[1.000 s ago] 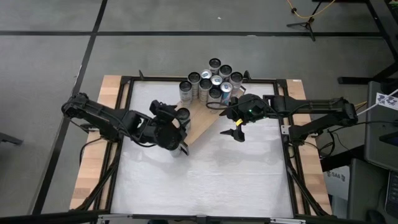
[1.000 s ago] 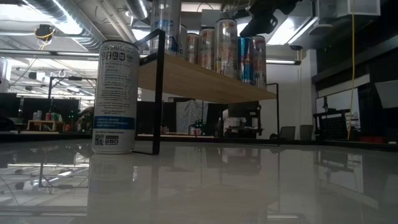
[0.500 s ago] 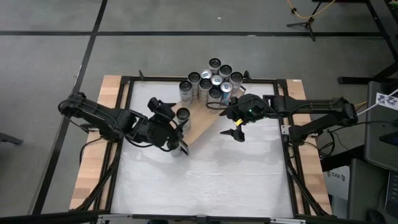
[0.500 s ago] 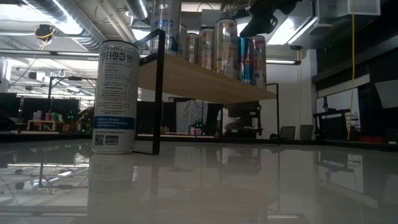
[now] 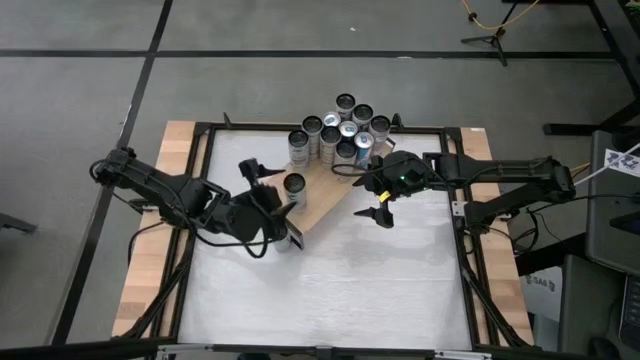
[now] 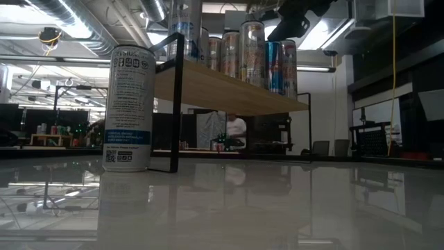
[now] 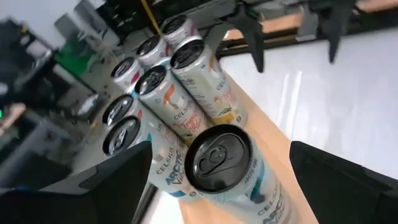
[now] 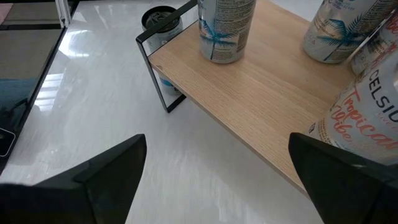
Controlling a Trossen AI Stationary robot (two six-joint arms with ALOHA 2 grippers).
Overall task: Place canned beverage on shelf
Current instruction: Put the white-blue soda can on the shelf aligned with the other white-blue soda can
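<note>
The shelf [image 5: 325, 190], a light-brown board on thin black frame ends, lies slantwise on the white table. Several cans [image 5: 340, 125] stand bunched at its far end. A single can [image 7: 224, 165] stands upright on the board near its near end. My left gripper [image 5: 275, 203] is open, with one finger to each side of this can and drawn back from it, touching nothing. Another can [image 6: 128, 107] stands on the table beside the shelf's black frame end. My right gripper [image 5: 378, 195] hangs open above the table at the shelf's right side.
The black frame end [image 8: 155, 68] rises from the table beside the can that stands there [image 8: 160, 18]. Bare white tabletop [image 5: 340, 290] stretches toward the near edge. A person [image 6: 236, 128] shows in the room beyond the table.
My left gripper has rolled about its own pointing line and drawn back a little toward the table's left edge and upward, staying open. The single can on the board has stayed upright where it was.
</note>
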